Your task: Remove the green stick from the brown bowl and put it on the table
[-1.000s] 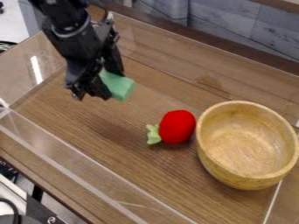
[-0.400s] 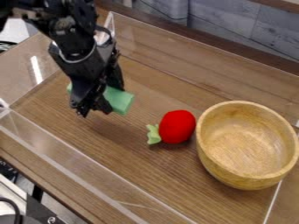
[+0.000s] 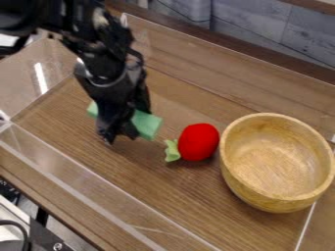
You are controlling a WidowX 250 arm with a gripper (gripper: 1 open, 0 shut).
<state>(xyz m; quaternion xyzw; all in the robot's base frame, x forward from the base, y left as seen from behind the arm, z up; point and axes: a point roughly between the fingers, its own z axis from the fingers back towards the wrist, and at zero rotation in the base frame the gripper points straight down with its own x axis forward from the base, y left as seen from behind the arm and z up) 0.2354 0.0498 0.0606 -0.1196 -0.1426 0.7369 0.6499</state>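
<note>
So your gripper (image 3: 116,116) is closing down on the green stick (image 3: 143,122), jaws pinched in with the bar sitting between them. It's sticking out past the dark fingers, with the bigger visible bit pointing toward about 4 o'clock and a smaller patch of green showing over at 9. You're holding it outside the brown bowl (image 3: 276,176), low over the left part of the table (image 3: 137,196). I can't tell from this angle whether the stick or the fingertips are actually touching the wood, so I'm not calling that one.

Your arm is coming in from 11 o'clock and it's hiding part of the stick. Looking out from the gripper, you're getting the red fruit (image 3: 199,141) at 4 o'clock, pretty near the stick's end. Its little green leaves (image 3: 171,151) are poking out on its 8 o'clock side, facing your side of things. The bowl is sitting further out in that same direction, just beside the fruit, with the fruit between it and your gripper. Straight toward 6 o'clock from the gripper you're seeing bare wood. Down at 7 o'clock, some dark cables (image 3: 16,227) are showing in the corner.
</note>
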